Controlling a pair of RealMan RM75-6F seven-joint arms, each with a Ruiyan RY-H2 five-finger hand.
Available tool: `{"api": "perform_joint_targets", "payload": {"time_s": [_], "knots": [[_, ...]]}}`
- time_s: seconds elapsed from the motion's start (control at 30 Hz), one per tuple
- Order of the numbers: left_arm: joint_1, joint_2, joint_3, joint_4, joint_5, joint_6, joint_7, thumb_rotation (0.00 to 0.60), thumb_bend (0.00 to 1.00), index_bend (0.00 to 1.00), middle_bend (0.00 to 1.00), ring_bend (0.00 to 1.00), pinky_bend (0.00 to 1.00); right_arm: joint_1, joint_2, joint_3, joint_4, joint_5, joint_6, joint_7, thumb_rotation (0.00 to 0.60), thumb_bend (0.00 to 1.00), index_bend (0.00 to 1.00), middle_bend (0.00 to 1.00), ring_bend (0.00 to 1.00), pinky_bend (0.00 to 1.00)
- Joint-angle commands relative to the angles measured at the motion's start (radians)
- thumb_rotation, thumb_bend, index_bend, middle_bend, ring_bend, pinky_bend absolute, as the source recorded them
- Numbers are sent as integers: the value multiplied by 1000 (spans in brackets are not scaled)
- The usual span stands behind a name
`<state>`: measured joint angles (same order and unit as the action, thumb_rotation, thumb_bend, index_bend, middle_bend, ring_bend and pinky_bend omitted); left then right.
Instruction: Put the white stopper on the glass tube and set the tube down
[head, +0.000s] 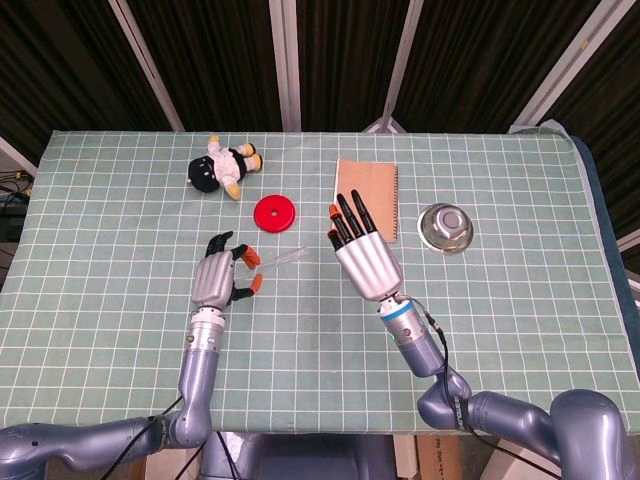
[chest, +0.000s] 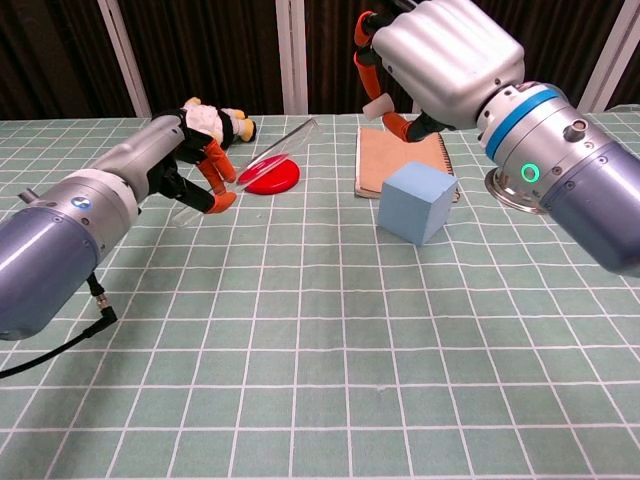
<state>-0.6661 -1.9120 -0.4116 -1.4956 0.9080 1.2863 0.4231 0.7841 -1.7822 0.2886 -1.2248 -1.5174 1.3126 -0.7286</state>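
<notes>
the right hand (chest: 430, 50) is up in the top middle of the chest view, and it pinches the white stopper (chest: 376, 107) between its thumb and a finger, with the other fingers held out long. in the head view this hand (head: 362, 255) sits in the middle of the frame and the stopper is hidden under it. the left hand (chest: 185, 160) is at the left of the chest view and it grips the low end of the glass tube (chest: 272, 152). the tube slants up and to the right, and its open end points at the stopper, but the two are apart. in the head view the tube (head: 283, 260) sticks out to the right of the left hand (head: 222, 278), just below the red disc (head: 273, 213). the toy (head: 226, 165), the notebook (head: 383, 182), the blue block (chest: 418, 201) and the metal bowl (head: 446, 227) sit on the green table (head: 120, 330) and are not part of this job. i think the step now is to bring the stopper to the mouth of the tube. to do it well, keep the tube very steady, line the stopper up straight with the opening, go slowly, and push softly so the glass does not slip or crack.
</notes>
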Motion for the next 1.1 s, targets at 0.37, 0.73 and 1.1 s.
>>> {"api": "perform_joint_targets", "payload": {"time_s": [0.37,0.73,1.1], "knots": [[-19,-35,-19,-3,-25,13,5,600,585,566,503,91,0,-3,1,-13,-13,7,7,-5,600,445,561,232,56,0],[-31,-45,-21,-9,-39,14,16,600,585,566,503,92,0,-7,-6,-21,-19,15,12,-7,600,446,561,232,56,0],[-40,-64,-20,3,-47,14,16,600,585,566,503,92,0,1,-14,-22,-18,15,10,-5,600,445,561,232,56,0]]}}
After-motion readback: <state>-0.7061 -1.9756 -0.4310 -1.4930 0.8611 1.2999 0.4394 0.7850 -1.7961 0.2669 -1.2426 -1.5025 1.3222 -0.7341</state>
